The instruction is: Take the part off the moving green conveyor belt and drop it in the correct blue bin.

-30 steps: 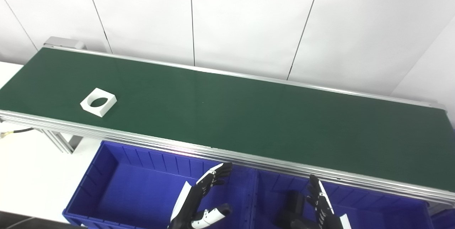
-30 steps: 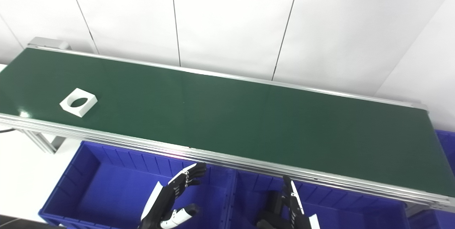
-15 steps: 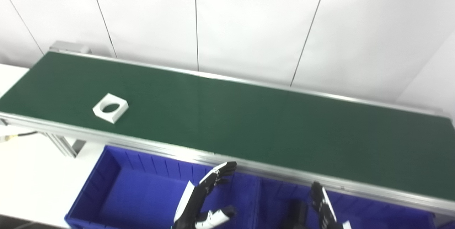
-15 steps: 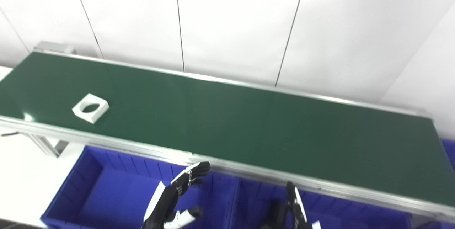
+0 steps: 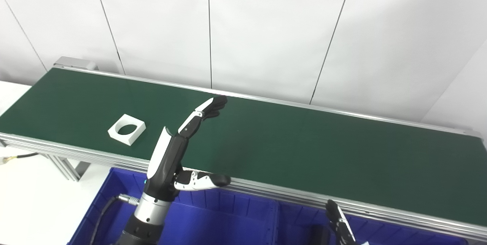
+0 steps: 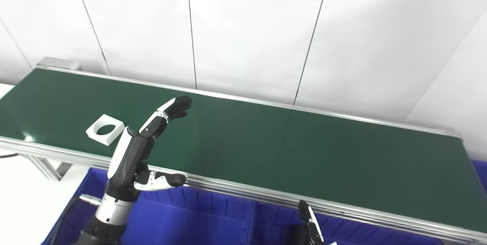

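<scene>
A white square part with a round hole (image 5: pixel 126 129) lies on the green conveyor belt (image 5: pixel 289 146) near its left front edge. My left hand (image 5: pixel 179 150) is open and empty, raised over the belt to the right of the part, fingers (image 5: pixel 205 108) stretched toward the far side and thumb out to the right. It also shows in the right eye view (image 6: pixel 140 150), with the part (image 6: pixel 105 129) just left of it. Only the fingertips of my right hand (image 5: pixel 338 226) show at the bottom edge, straight, over the blue bin.
Two blue bins stand side by side under the belt's front rail: the left bin (image 5: pixel 213 218) and the right bin (image 5: pixel 384 233). A white table (image 5: pixel 34 199) lies at the lower left. A white panelled wall stands behind the belt.
My left hand has risen from over the left bin to above the belt. The part has moved right along the belt. The camera has tilted, and my right hand has sunk toward the bottom edge.
</scene>
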